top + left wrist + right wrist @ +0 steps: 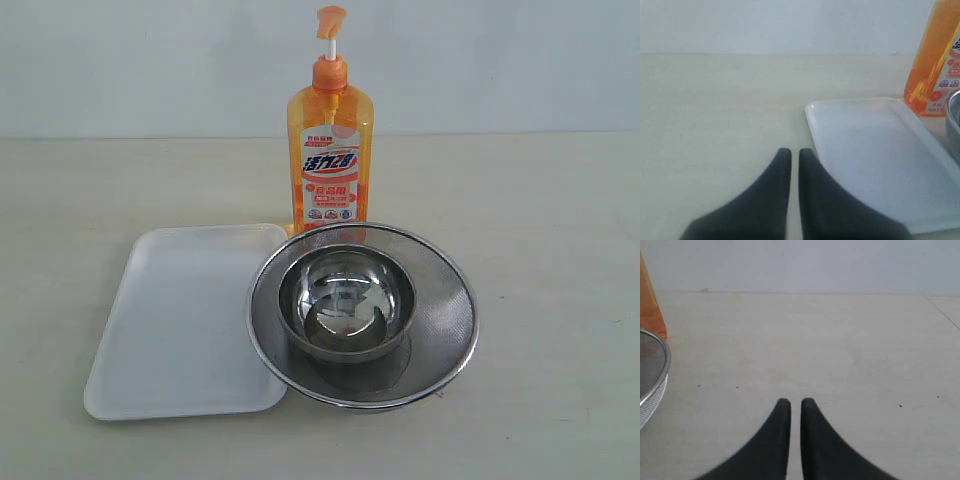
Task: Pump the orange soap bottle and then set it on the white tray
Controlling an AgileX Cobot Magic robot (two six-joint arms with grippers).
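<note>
The orange soap bottle (331,150) stood upright on the desk (540,250), long axis straight up, pump head raised on its white stem and label facing the exterior camera. It sat just behind the steel strainer (447,312), not on the tray. And inside that strainer, a steel bowl (300,322), sitting open side up. Beside them lay the white tray (170,330), flat, its plain floor showing, the strainer's rim overlapping its right edge. The left hand (795,152) hung by the tray's rim, fingers together, gripping nothing. The right hand (795,402), fingers together too, hung over bare desk near the strainer.
</note>
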